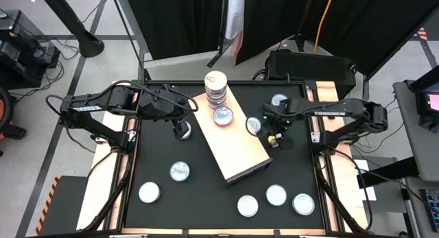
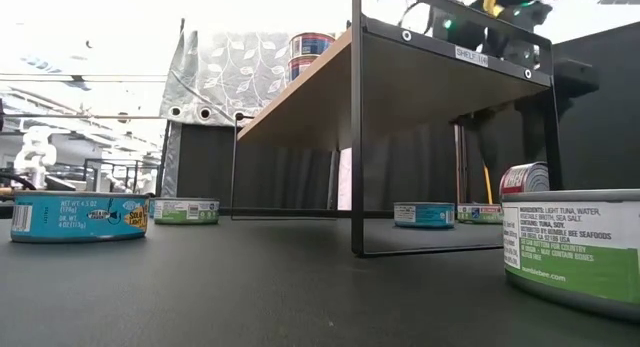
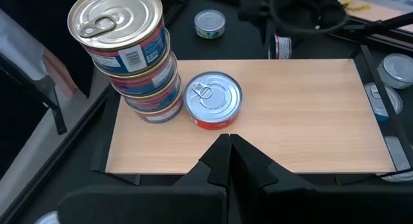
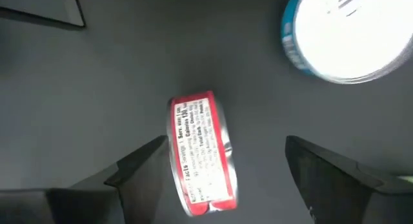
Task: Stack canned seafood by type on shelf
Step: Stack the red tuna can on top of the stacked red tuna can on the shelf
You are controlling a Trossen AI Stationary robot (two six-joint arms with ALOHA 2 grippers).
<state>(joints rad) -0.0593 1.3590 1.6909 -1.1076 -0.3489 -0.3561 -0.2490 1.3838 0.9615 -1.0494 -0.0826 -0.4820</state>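
Note:
The shelf (image 1: pixel 240 145) is a pale wood board raised on a black frame (image 2: pixel 356 137). On its far end stands a stack of several tins (image 3: pixel 132 62), with a single red-sided tin (image 3: pixel 213 100) flat beside it. My left gripper (image 3: pixel 230 143) is shut and hovers off the shelf's left side (image 1: pixel 182 132). My right gripper (image 4: pixel 226 141) is open over the black table off the shelf's right side (image 1: pixel 267 132). A red-labelled tin (image 4: pixel 200 156) stands on its rim between the two fingers, apart from both, and also shows in the low view (image 2: pixel 525 177).
Loose tins lie flat on the black table: two near-left (image 1: pixel 180 171) (image 1: pixel 149 192), three near-right (image 1: pixel 247 206) (image 1: pixel 276 195) (image 1: pixel 303 204), one far-right (image 1: pixel 279 101). A blue-teal tin (image 4: pixel 348 37) lies close to the right gripper. The shelf's near half is bare wood.

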